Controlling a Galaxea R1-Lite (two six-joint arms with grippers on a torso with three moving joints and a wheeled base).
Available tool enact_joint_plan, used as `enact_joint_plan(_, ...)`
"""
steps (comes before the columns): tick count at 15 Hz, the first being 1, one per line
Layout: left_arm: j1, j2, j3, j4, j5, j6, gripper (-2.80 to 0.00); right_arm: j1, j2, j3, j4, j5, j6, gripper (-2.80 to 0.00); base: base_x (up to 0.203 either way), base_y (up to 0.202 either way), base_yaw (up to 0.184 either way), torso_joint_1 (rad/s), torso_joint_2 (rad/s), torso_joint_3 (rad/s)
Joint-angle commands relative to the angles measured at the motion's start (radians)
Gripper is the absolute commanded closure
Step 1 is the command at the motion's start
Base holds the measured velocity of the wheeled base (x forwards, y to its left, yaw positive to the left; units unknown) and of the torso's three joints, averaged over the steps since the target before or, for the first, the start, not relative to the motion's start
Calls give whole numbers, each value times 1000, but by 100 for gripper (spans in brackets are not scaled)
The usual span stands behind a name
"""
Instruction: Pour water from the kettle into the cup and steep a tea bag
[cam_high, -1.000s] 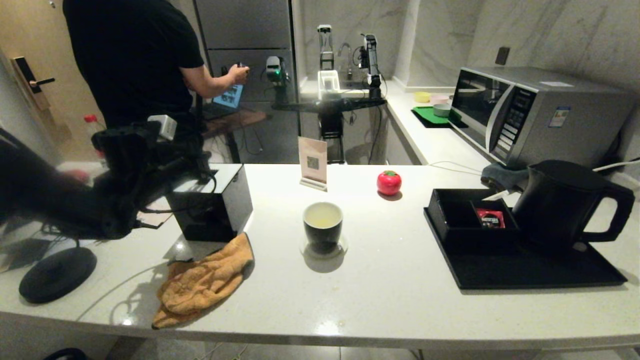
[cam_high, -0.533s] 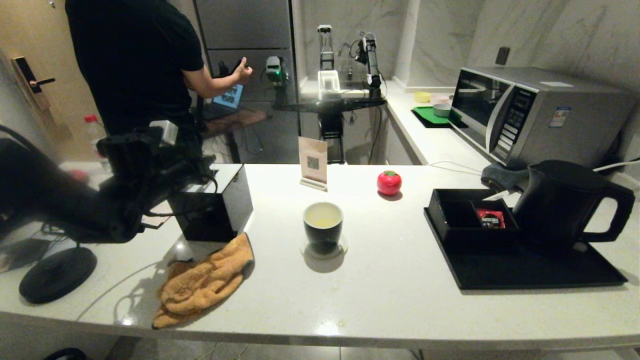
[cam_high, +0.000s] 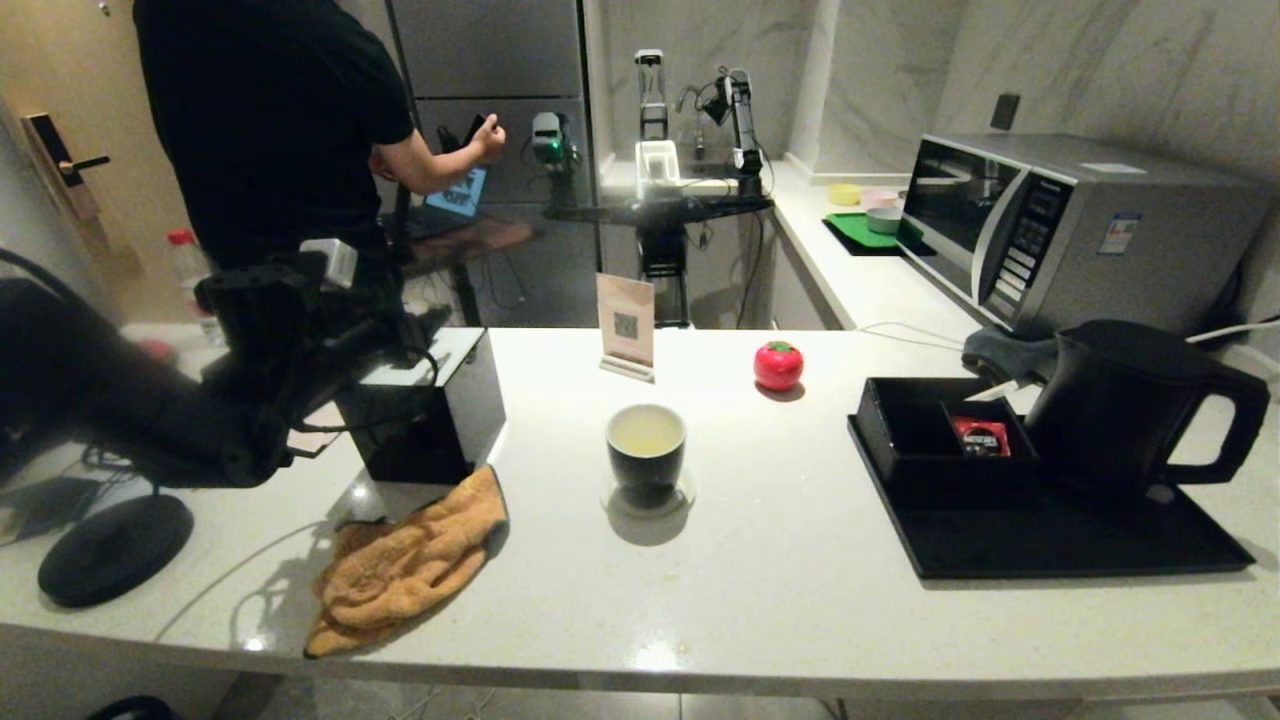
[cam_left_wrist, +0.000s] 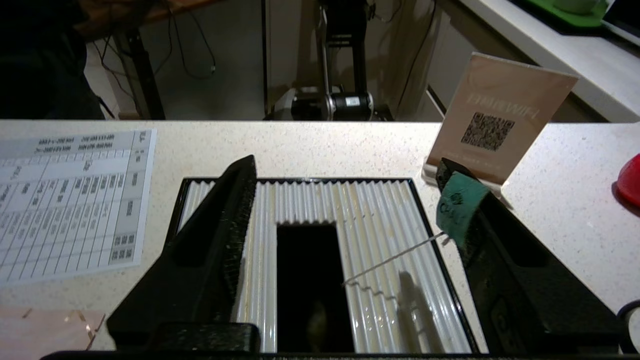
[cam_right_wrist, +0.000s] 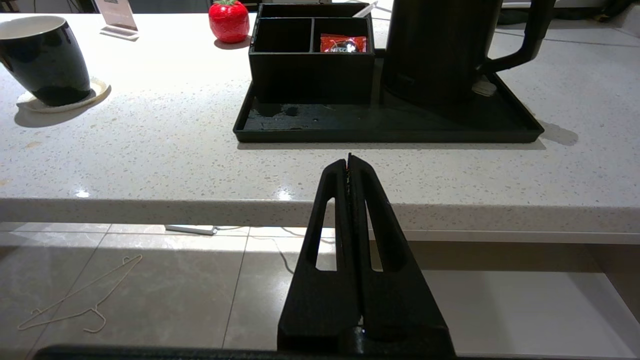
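Observation:
The black cup stands on a coaster mid-counter, holding pale yellowish water; the right wrist view shows the cup too. The black kettle sits on the tray at the right. My left gripper hangs open over the slotted, ribbed white top of a black box. A small green square on a string clings to one finger's pad. Its string runs down to the slot, where a pale shape shows dimly. My right gripper is shut and empty, low before the counter's front edge.
An orange cloth lies in front of the black box. A QR card and a red tomato-shaped thing stand behind the cup. The black tray holds a divided box with a red sachet. A person stands beyond.
My left arm has shifted a little to the right and forward over the black box. The person behind has raised a hand. The cup and kettle have not moved.

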Motion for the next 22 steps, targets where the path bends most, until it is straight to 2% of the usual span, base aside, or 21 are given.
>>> enact_joint_plan(1, 1, -10, -1, -26, 0, -1, -280, 1, 1, 0, -1, 0, 0, 0, 0, 0, 0, 0, 0, 0)
enact_joint_plan(8, 1, -85, 6, -36, 4, 4, -280, 1, 1, 0, -1, 0, 0, 0, 0, 0, 0, 0, 0, 0)
enact_joint_plan(13, -1, -101, 7, -143, 7, 2, -280, 1, 1, 0, -1, 0, 0, 0, 0, 0, 0, 0, 0, 0)
enact_joint_plan(19, -1, -170, 67, -149, 6, 20, -280, 1, 1, 0, -1, 0, 0, 0, 0, 0, 0, 0, 0, 0)
enact_joint_plan(20, -1, -179, 69, -149, 5, 28, 0, 1, 1, 0, -1, 0, 0, 0, 0, 0, 0, 0, 0, 0)
enact_joint_plan(22, -4, -195, 69, -149, 0, 28, 0, 1, 1, 0, -1, 0, 0, 0, 0, 0, 0, 0, 0, 0)
